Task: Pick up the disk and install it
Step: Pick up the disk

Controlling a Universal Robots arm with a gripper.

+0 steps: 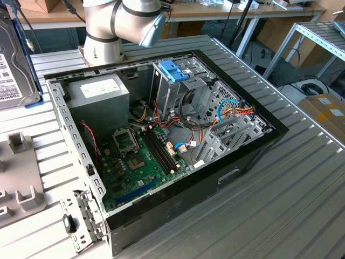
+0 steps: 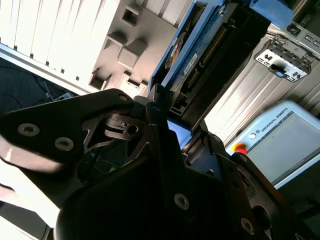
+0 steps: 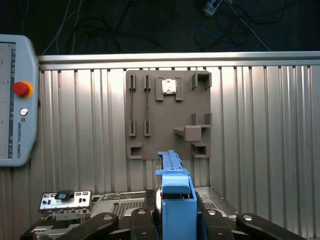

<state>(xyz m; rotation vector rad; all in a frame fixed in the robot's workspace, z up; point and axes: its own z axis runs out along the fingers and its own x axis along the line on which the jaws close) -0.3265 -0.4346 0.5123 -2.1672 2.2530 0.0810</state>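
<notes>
We find the hand point(image 3: 176, 217) clamped on the disk point(image 3: 170, 165) by its blue frame edges; we judge it rigid, fairly heavy and shock-sensitive.

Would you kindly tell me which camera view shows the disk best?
The exterior view: the disk shows its labelled flat face there, though the picture's edge cuts it off. Both wrist views show it edge-on, its blue carrier gripped in the pincer.

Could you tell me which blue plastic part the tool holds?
The blue frame of the disk, gripped in the tool; the blue latch sits atop the drive cage in the open case.
</notes>
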